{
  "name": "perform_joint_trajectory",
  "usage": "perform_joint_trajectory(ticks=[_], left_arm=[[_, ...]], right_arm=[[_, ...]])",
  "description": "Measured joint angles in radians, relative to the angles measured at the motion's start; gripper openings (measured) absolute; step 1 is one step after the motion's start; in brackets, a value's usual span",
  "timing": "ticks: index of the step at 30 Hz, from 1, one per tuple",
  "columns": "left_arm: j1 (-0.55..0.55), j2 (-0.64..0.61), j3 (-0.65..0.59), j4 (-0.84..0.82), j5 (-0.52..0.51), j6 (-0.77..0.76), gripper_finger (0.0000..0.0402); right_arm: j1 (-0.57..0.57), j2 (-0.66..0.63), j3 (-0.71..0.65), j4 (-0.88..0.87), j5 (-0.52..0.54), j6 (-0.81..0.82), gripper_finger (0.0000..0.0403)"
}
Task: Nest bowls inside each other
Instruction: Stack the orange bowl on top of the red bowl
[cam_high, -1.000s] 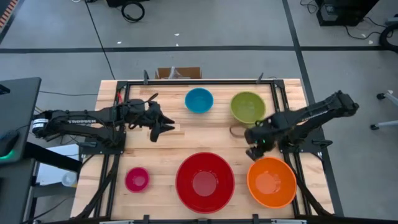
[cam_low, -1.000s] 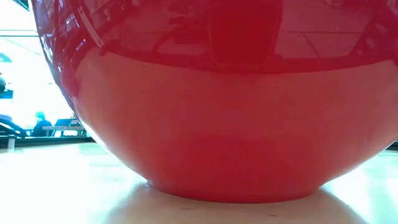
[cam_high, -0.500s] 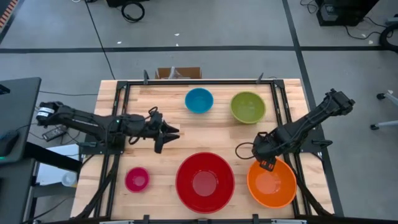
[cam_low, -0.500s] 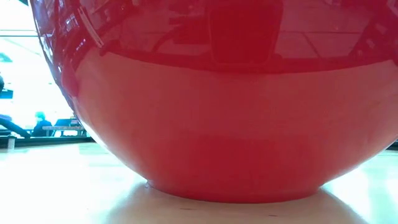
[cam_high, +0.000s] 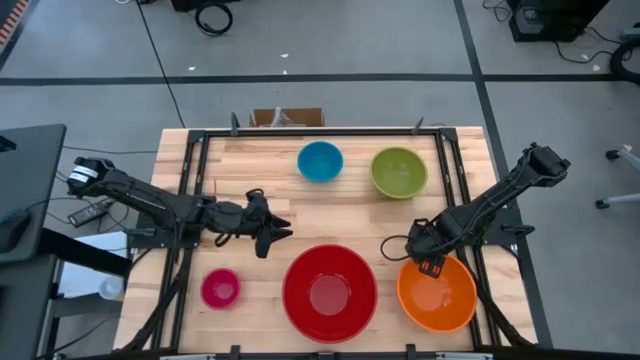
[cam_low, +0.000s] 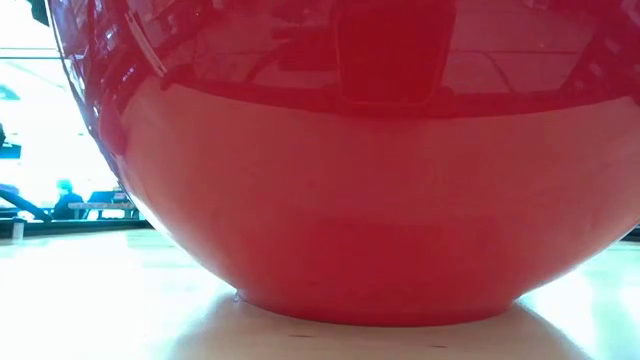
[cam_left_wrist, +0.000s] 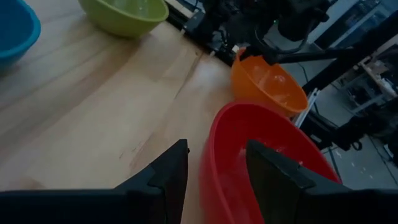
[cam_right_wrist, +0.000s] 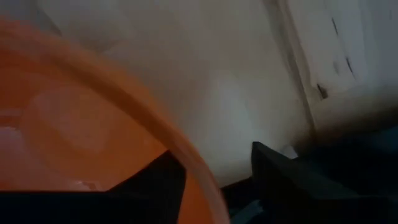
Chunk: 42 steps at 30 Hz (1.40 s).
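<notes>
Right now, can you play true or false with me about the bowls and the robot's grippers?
1. The pink bowl sits inside the red bowl. False: it stands alone, beside it.
2. The right gripper is at the orange bowl's rim. True.
3. The blue bowl and green bowl are stacked. False: they stand apart, side by side.
4. The left gripper holds nothing. True.
5. No bowl is nested yet. True.

Five bowls set apart on table (cam_high: 360, 215), none nested: two at back, small bowl (cam_high: 320, 161) left of mid bowl (cam_high: 399, 172); three at front, smallest (cam_high: 220, 288) left, largest (cam_high: 329, 292) centre, second-largest (cam_high: 437, 294) right
</notes>
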Motion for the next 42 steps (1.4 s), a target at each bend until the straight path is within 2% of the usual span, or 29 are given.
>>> perform_joint_trajectory(ticks=[4, 6, 8, 10, 13, 19, 25, 28, 32, 37, 42], left_arm=[[0.0, 0.017, 0.0, 0.019, 0.0, 0.001, 0.0165], [0.002, 0.017, 0.0, 0.021, 0.0, 0.001, 0.0165], [0.002, 0.017, 0.0, 0.021, -0.004, 0.001, 0.0165], [0.002, 0.017, 0.0, 0.021, -0.004, 0.002, 0.0165], [0.002, 0.017, 0.0, 0.025, -0.004, 0.002, 0.0165], [0.003, 0.017, 0.032, 0.036, -0.005, 0.045, 0.0165], [0.043, 0.017, 0.107, 0.022, -0.042, 0.157, 0.0165], [0.077, 0.017, 0.154, -0.001, -0.082, 0.173, 0.0165], [0.112, 0.023, 0.23, -0.044, -0.085, 0.251, 0.018], [0.134, 0.08, 0.34, -0.102, -0.089, 0.364, 0.0224], [0.157, 0.17, 0.421, -0.118, -0.09, 0.444, 0.0264]], right_arm=[[0.0, 0.0, -0.006, 0.005, -0.003, 0.033, 0.0085], [0.001, -0.004, -0.003, 0.02, -0.045, 0.035, 0.0038], [0.001, -0.007, 0.004, 0.055, -0.066, 0.049, 0.0018], [0.0, -0.007, 0.003, 0.062, -0.072, 0.072, 0.0022], [0.002, -0.013, 0.045, 0.032, -0.025, 0.125, 0.0026], [-0.012, -0.021, 0.205, -0.252, 0.164, 0.238, 0.0016], [-0.043, -0.021, 0.357, -0.438, 0.245, 0.253, 0.0016], [-0.065, -0.021, 0.417, -0.438, 0.31, 0.28, 0.0016], [-0.096, -0.021, 0.475, -0.435, 0.474, 0.349, 0.0016], [-0.147, -0.017, 0.496, -0.359, 0.658, 0.36, 0.0016], [-0.2, 0.02, 0.496, -0.217, 0.776, 0.29, 0.0016]])
